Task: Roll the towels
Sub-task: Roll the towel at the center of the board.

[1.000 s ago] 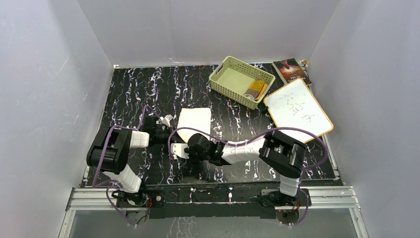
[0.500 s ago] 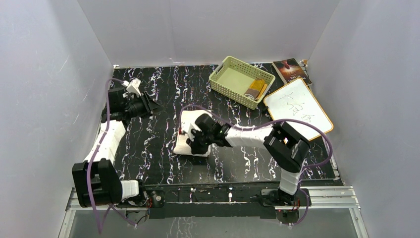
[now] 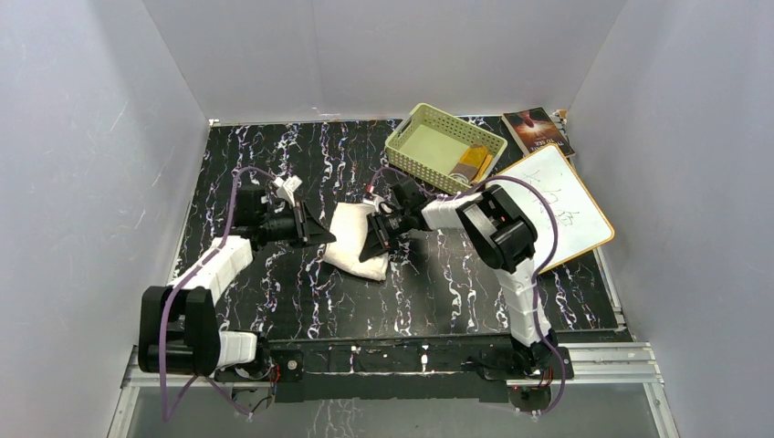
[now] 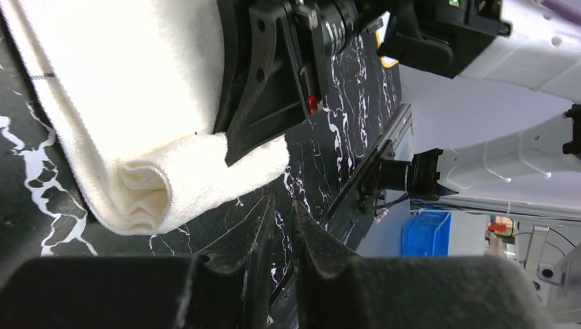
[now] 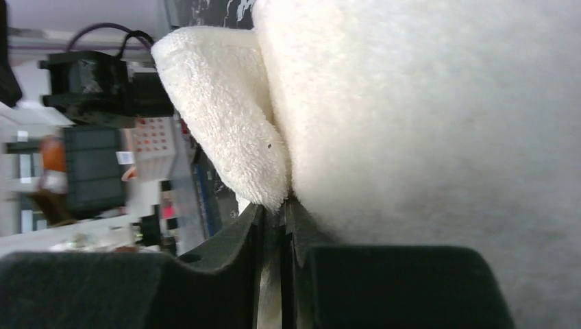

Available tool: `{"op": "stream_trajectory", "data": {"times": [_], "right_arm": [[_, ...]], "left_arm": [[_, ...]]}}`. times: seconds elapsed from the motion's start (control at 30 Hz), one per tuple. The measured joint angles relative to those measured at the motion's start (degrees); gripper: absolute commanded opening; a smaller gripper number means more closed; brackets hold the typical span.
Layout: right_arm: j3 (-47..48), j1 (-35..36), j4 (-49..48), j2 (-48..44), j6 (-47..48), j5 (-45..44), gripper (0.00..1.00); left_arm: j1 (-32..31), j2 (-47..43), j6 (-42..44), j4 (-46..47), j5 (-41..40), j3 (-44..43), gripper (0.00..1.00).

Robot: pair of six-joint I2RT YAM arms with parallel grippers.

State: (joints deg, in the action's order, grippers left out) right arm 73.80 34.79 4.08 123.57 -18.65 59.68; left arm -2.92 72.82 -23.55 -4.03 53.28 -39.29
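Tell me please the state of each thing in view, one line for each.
Cream-white towel: partly rolled, lying on the table.
Mustard-yellow towel: folded, inside the basket.
Basket: upright, holding only that towel.
White board: lying flat, with writing on it.
Book: closed.
Left gripper: nearly shut, holding nothing.
Right gripper: shut on the cream-white towel.

The cream-white towel (image 3: 354, 242) lies near the middle of the top view, folded into a flat pad, with its near edge curled over. In the left wrist view its open end (image 4: 147, 188) shows soft curled layers. The mustard-yellow and brown towel (image 3: 472, 163) sits folded at the right end of the basket, upper right of centre.
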Motion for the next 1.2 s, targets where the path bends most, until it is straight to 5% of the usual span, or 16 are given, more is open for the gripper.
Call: {"op": "stream_trajectory", "data": {"times": [0.3, 0.47, 0.57, 0.8, 0.97, 1.2], "right_arm": [[0.31, -1.55, -6.54, 4.55, -13.0, 4.85, 0.06], [3.5, -1.46, -1.16, 4.81, -10.21, 3.08, 0.53], [6.47, -0.74, 5.16, 2.47, -4.46, -0.09, 0.6], [5.81, 2.99, 11.63, -11.78, 15.34, -22.05, 0.59], [-1.29, 12.79, 8.59, -21.86, 30.86, -35.15, 0.55], [-6.91, 22.18, 8.66, -19.12, 43.5, -44.81, 0.49]], "left_arm": [[-2.23, 14.86, -5.9, 12.94, -0.81, 3.76, 0.07], [-2.47, 21.42, -8.09, 16.94, -5.31, 3.82, 0.06], [-2.54, 23.32, -8.44, 17.77, -6.67, 3.5, 0.05], [-3.13, 24.06, -7.67, 16.63, -7.72, 2.21, 0.04], [-3.32, 24.39, -6.91, 15.28, -8.0, 1.31, 0.04], [-3.45, 24.41, -6.05, 13.79, -8.44, 0.63, 0.04]]}}
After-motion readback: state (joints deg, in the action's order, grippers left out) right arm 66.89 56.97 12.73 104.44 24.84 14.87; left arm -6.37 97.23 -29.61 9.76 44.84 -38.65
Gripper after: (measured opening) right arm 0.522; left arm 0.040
